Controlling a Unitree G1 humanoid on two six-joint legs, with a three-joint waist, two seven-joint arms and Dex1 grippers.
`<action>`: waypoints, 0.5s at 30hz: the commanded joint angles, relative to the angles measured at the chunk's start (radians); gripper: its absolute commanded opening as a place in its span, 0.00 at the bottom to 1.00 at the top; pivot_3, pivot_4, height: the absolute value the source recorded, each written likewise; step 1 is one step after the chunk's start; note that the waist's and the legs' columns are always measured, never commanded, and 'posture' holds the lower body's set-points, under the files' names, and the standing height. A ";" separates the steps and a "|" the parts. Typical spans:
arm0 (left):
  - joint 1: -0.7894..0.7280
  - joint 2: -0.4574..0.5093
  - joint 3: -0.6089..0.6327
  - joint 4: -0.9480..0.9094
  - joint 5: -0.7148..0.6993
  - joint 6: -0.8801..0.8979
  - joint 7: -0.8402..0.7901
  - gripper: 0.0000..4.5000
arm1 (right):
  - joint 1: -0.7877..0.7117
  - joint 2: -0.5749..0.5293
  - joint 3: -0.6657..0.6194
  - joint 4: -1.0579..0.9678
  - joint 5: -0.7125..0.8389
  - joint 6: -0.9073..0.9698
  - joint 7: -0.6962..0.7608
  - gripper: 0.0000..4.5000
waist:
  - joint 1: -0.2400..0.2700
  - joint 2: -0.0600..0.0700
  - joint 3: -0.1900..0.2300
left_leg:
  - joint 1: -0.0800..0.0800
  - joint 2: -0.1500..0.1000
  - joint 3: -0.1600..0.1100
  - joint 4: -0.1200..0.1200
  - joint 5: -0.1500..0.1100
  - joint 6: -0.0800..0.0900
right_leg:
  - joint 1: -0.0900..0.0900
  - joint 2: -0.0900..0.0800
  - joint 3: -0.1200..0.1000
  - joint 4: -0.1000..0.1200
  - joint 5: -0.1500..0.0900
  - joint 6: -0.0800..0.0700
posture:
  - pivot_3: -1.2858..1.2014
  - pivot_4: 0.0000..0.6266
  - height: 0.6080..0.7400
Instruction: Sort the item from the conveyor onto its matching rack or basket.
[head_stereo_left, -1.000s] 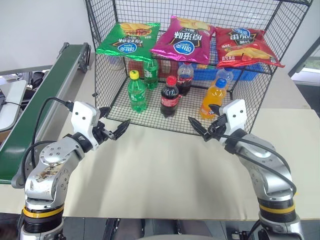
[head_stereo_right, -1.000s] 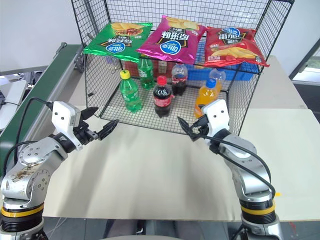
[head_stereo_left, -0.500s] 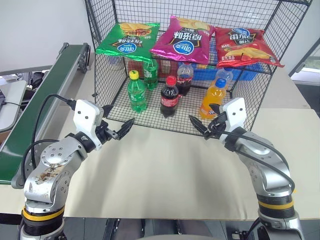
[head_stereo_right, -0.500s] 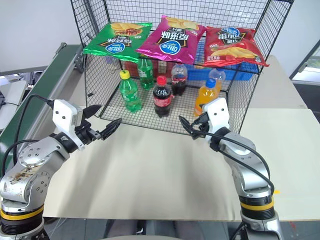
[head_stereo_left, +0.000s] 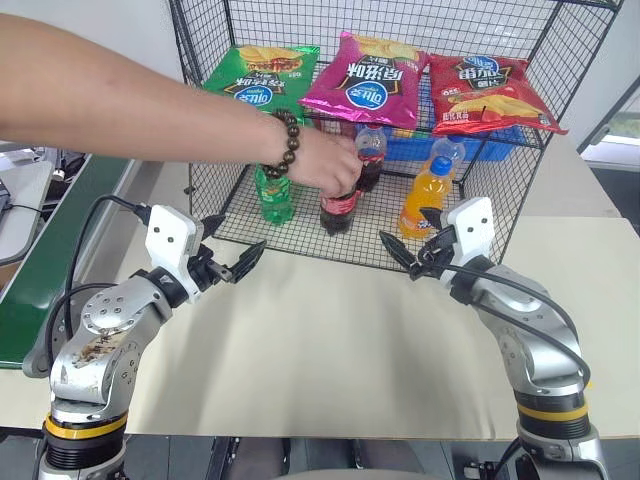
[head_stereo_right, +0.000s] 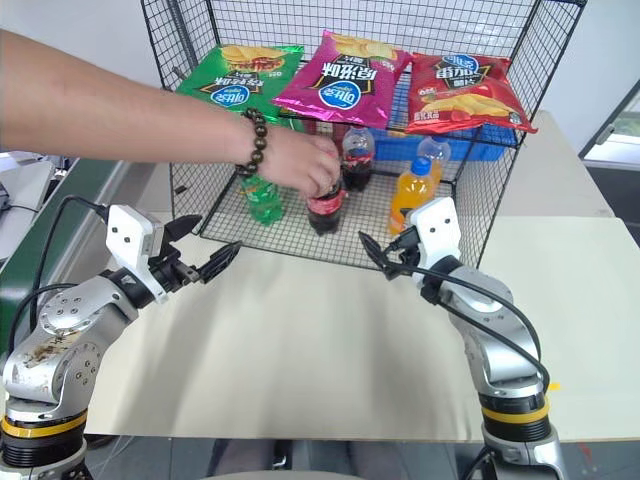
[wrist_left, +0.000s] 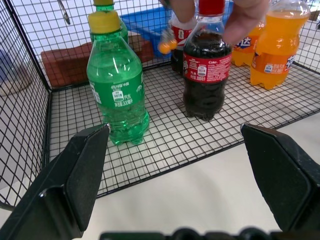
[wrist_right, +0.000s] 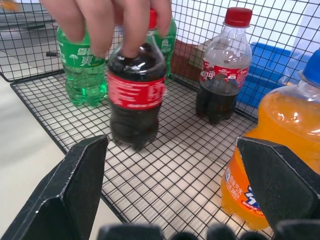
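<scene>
A person's hand with a beaded bracelet is seen from the head views reaching in from the 9 o'clock side, the forearm passing over the conveyor and covering part of it. From the wrist views only the fingertips are caught, closed round the neck and cap of the cola bottle.

The cola bottle is held upright, long axis vertical, cap at 12 o'clock, red label facing the robot; its base appears to rest on the wire floor of the cage, near the front edge, centre.

A second cola bottle with a red cap is noted just behind it toward 1 o'clock. A green soda bottle stands beside it at 9 o'clock, an orange soda bottle at 3 o'clock. A blue crate sits at the back. Three crisp bags lie on the upper shelf.

The left gripper and right gripper are held over the table, in front of the cage, fingers spread wide, nothing between them. The cage front is open toward both.
</scene>
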 joint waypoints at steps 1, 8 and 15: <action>0.011 0.015 0.025 -0.010 0.004 -0.034 -0.012 0.99 | -0.005 -0.009 -0.020 -0.034 0.003 -0.029 0.008 1.00 | 0.000 0.000 0.000 | 0.000 0.000 0.000 0.000 0.000 0.000 | 0.000 0.000 0.000 0.000 0.000 0.000 | 0.52 0.24 1.00; 0.029 0.011 0.030 -0.009 0.009 -0.055 -0.009 0.99 | -0.024 -0.007 -0.009 -0.028 0.005 -0.027 0.014 1.00 | 0.000 0.000 0.000 | 0.000 0.000 0.000 0.000 0.000 0.000 | 0.000 0.000 0.000 0.000 0.000 0.000 | 0.52 0.24 1.00; 0.051 0.017 0.048 -0.008 0.010 -0.075 -0.008 0.99 | -0.050 -0.004 0.011 -0.001 -0.002 -0.043 0.038 1.00 | 0.000 0.000 0.000 | 0.000 0.000 0.000 0.000 0.000 0.000 | 0.000 0.000 0.000 0.000 0.000 0.000 | 0.52 0.24 1.00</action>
